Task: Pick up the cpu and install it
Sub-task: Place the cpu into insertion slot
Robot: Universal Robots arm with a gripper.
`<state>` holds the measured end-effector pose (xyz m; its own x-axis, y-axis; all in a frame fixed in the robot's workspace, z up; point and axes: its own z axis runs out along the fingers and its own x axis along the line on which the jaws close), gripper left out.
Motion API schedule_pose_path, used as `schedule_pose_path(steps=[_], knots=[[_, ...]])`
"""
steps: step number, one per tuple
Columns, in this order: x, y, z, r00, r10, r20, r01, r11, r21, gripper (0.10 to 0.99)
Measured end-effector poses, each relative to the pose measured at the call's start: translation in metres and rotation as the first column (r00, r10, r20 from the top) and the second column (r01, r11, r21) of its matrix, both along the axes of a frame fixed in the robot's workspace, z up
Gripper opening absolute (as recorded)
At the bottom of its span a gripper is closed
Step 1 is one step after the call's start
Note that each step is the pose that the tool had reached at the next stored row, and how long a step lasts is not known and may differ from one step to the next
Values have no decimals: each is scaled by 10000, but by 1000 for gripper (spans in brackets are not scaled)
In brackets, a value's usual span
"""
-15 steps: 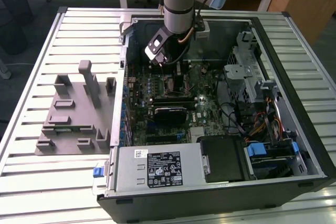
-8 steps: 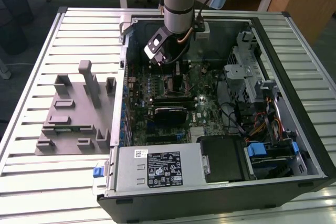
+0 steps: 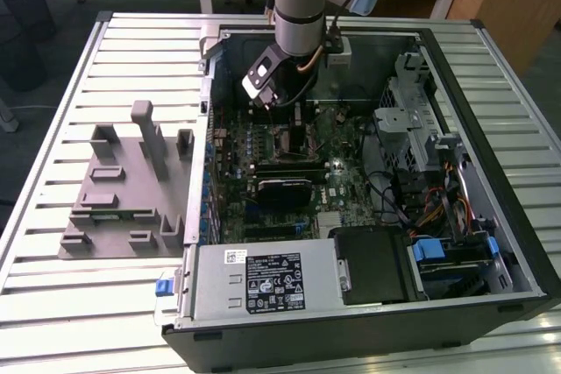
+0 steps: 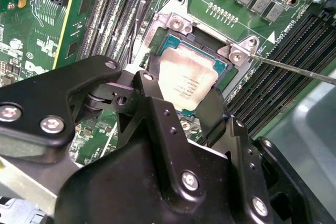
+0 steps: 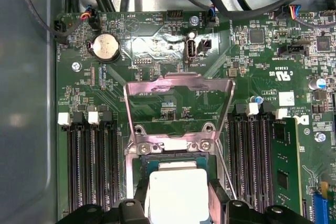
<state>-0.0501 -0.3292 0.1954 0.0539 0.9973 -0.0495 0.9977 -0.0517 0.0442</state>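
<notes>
The cpu, a flat square chip with a shiny silver top, sits low over the open socket on the green motherboard. My gripper is shut on it, with one black finger on each of two opposite edges. In the first wrist view the cpu lies between the same fingers, just below the socket's raised metal load plate. The thin lever stands swung away from the socket. In the exterior view my gripper reaches down into the far part of the computer case.
Dark memory slots flank the socket, and a memory stick stands beside it. A coin battery and cables lie beyond. A grey slotted tray rests on the slatted table at the exterior view's left.
</notes>
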Motion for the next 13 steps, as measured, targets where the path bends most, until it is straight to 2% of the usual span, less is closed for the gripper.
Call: schedule_pose_path(steps=[13], knots=[[1,8,-9,10000,-98,0,98,10000,11,533]])
